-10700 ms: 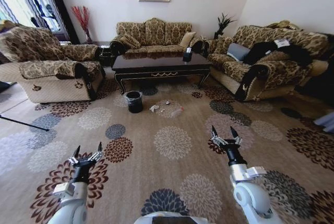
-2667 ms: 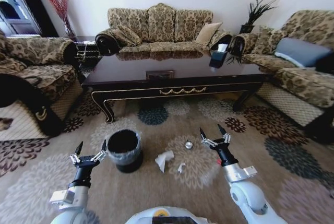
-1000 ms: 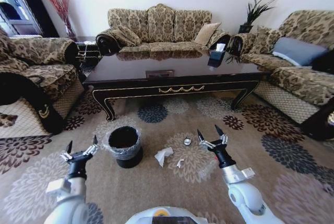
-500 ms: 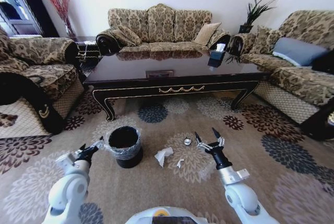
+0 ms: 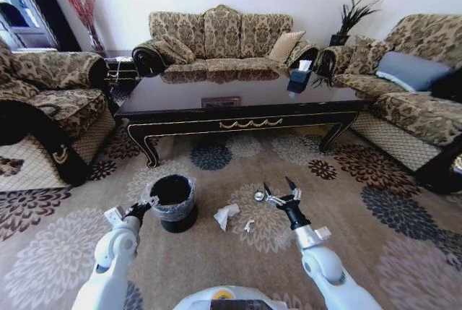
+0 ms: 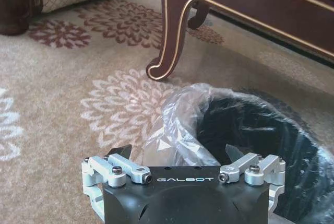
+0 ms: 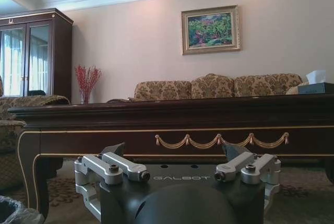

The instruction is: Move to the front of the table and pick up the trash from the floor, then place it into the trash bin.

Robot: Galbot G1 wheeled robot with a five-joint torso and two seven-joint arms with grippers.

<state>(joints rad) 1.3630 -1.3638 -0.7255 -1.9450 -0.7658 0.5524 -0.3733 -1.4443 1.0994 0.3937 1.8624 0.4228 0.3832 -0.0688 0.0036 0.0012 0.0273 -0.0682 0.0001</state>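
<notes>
My right gripper [image 5: 279,193] is spread open, high over the carpet [image 5: 375,201]. The crumpled soft tissue [image 5: 226,215] lies to its left, between it and the black bin [image 5: 172,201], long axis unclear. The shiny round piece [image 5: 258,196] sits on the floor, well below that gripper. Left gripper [image 6: 180,157] is open at the crinkly liner [image 6: 180,125].

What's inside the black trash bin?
The trash bin has a crinkly clear liner over its rim, and the inside looks dark, with no trash visible. Its bottom is hidden in shadow, so I cannot be sure.
</notes>
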